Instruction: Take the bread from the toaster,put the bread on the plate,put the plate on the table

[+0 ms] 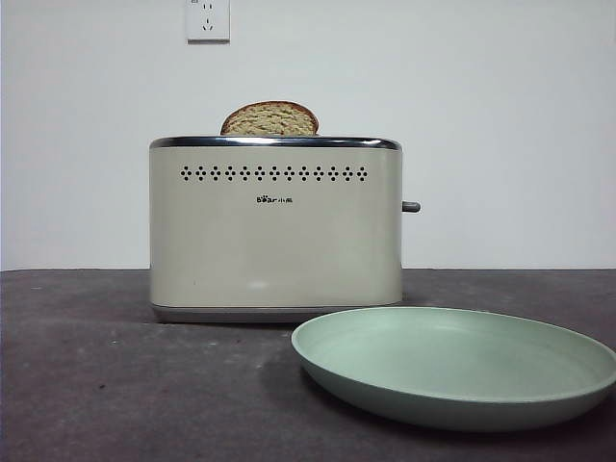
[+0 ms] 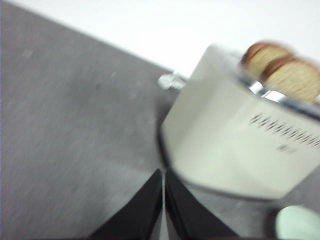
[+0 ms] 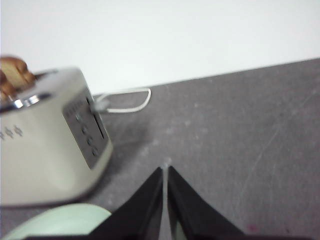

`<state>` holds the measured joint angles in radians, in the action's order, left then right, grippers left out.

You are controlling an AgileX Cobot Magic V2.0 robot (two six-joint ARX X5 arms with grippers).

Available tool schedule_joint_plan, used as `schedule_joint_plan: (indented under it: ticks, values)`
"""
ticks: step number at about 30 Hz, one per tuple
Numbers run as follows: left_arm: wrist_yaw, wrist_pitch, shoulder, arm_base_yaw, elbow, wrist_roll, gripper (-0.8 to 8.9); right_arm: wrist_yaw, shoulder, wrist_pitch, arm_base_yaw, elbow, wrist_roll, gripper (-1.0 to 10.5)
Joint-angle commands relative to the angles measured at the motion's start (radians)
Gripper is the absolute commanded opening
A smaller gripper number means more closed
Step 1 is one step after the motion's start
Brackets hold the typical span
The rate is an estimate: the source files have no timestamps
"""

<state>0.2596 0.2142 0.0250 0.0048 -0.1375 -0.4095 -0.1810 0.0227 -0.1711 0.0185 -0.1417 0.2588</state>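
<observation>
The worktop is dark grey-brown and matte, with a white wall behind it carrying a socket.

The toaster stands upright on the worktop, cream-beige with a chrome top rim, two rows of dot holes and a grey side lever. A white cord loops on the worktop behind it.

The plate lies flat on the worktop, in front of the toaster and toward its lever end, near but apart from it.

The bread sits upright in the toaster slot, its domed top showing above the rim. The left wrist view, which is blurred, shows two brown-crusted tops side by side.

The left tool hangs above the worktop with jaws closed together, gripping nothing; the bread is well apart from it. The right tool is likewise clenched and empty, off the lever end, with the plate rim just beside it.
</observation>
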Motion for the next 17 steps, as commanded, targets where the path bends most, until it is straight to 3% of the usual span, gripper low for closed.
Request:
schedule_joint_plan:
  ticks: [1,5,17]
  values:
    - [0.023,0.019,0.035,0.002,-0.067,0.000,0.07,-0.001,0.039,-0.024,-0.001,-0.068,0.015,0.0]
    - [0.084,0.073,0.111,0.002,-0.160,0.027,0.07,-0.023,0.120,-0.099,0.000,-0.184,-0.004,0.0]
    - [0.346,0.326,0.408,0.000,-0.487,0.247,0.07,-0.220,0.467,-0.517,0.054,-0.565,-0.242,0.0]
